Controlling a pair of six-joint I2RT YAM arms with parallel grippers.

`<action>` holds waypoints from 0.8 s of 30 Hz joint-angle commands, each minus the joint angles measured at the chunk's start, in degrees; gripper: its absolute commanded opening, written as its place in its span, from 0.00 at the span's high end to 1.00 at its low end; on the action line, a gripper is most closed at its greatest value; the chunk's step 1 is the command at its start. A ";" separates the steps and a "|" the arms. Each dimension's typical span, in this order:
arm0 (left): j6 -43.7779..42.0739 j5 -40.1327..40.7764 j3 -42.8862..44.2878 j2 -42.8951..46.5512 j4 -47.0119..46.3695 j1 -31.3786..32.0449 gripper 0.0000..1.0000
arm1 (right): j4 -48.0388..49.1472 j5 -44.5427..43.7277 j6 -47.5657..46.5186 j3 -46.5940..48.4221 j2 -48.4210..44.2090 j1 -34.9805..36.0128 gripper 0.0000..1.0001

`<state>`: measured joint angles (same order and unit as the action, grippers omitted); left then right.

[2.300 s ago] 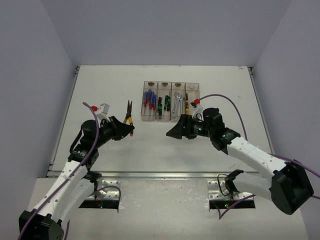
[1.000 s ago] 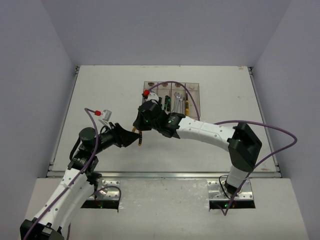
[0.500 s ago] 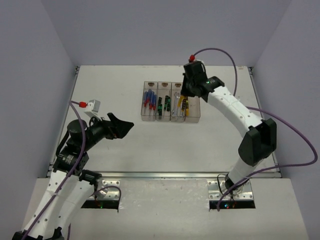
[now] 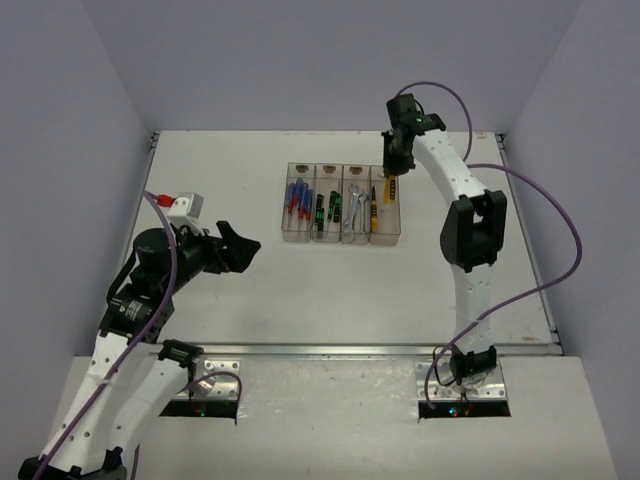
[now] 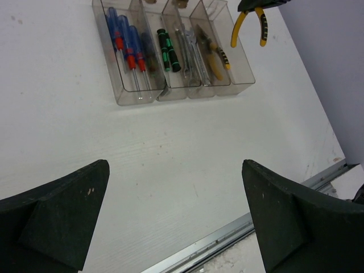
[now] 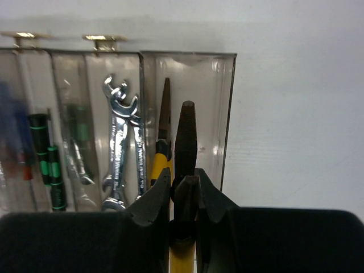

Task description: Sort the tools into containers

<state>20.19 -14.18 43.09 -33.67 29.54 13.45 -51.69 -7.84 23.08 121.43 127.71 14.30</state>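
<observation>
White tabletop (image 4: 200,180) inside pale walls, with the row of four bins (image 4: 341,241) towards 12 o'clock from your arm bases. You are on the placing step for a pair of yellow-handled pliers (image 6: 185,133). Your right gripper (image 6: 185,179) is clamped on them near the pivot, the dark nose sticking out past the fingertips, over the 12 o'clock end of the rightmost bin (image 6: 227,114). A second pair of pliers (image 6: 164,114) already lies in that bin. The wrenches (image 6: 120,148) are in the bin at its 9 o'clock side, and the black-and-green screwdrivers (image 5: 168,51) and blue-handled screwdrivers (image 5: 126,45) lie further left. Your left gripper (image 5: 173,170) hangs empty, fingers wide apart, at about 8 o'clock from the bins. Next, I judge, you need to line the pliers up along the bin, lower them between its walls, then part the fingers.
</observation>
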 commanded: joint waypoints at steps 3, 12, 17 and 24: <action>-0.81 1.04 -1.30 2.41 -2.29 0.17 0.00 | -4.05 1.62 -2.87 4.17 3.79 -0.33 1.00; -0.69 -0.34 -2.13 4.05 -3.00 0.26 0.00 | -3.33 0.80 -3.22 5.31 8.57 -0.77 0.48; -0.68 -0.41 -2.22 4.16 -3.08 0.26 0.00 | -3.35 0.15 -3.03 5.08 6.11 -0.75 0.20; -0.40 1.09 -2.21 4.75 -3.09 0.25 0.00 | -2.51 1.74 -2.70 -2.83 -6.14 -0.76 0.14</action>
<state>19.97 -14.07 40.77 -29.53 28.97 13.47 -55.55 -6.42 20.14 122.89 134.05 13.92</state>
